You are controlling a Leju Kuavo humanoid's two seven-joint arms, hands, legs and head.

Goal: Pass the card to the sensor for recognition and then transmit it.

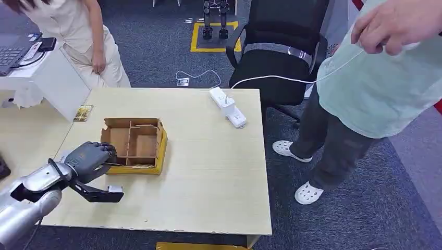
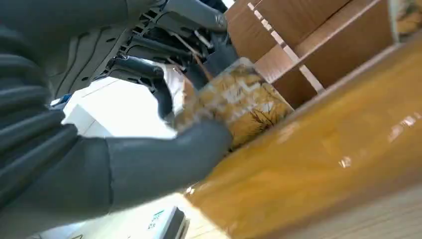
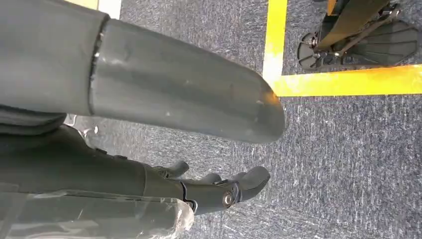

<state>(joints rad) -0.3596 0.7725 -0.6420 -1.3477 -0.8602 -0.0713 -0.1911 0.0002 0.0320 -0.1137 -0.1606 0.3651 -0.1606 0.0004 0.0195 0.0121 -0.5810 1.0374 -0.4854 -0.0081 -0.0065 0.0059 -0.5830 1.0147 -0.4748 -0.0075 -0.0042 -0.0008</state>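
Gripping a card (image 2: 239, 102), the left hand (image 1: 91, 159) sits right at the near-left corner of the box (image 1: 136, 145). Up close in the wrist view you can see the thick thumb (image 2: 164, 157) pressing the patterned gold card against the darker fingers (image 2: 144, 69), so it's pinched, not just touched. The card is right over the box's yellow rim, next to the brown dividers, and it looks tilted. Can't tell if its lower edge is sitting inside a compartment or already clear of it.

Just beside the hand, on the side nearer the robot, there's a small dark camera mount fixed to the arm (image 1: 208, 172). Another card (image 1: 83, 112) lies well beyond the hand near the table's far-left corner.

Right hand (image 3: 219, 191) is hanging over the carpet with a yellow line on it, fingers apart and holding nothing.

A power strip (image 1: 228, 107) sits across the table from the hand, and a person (image 1: 365, 88) stands past the table's right side holding its white cable.
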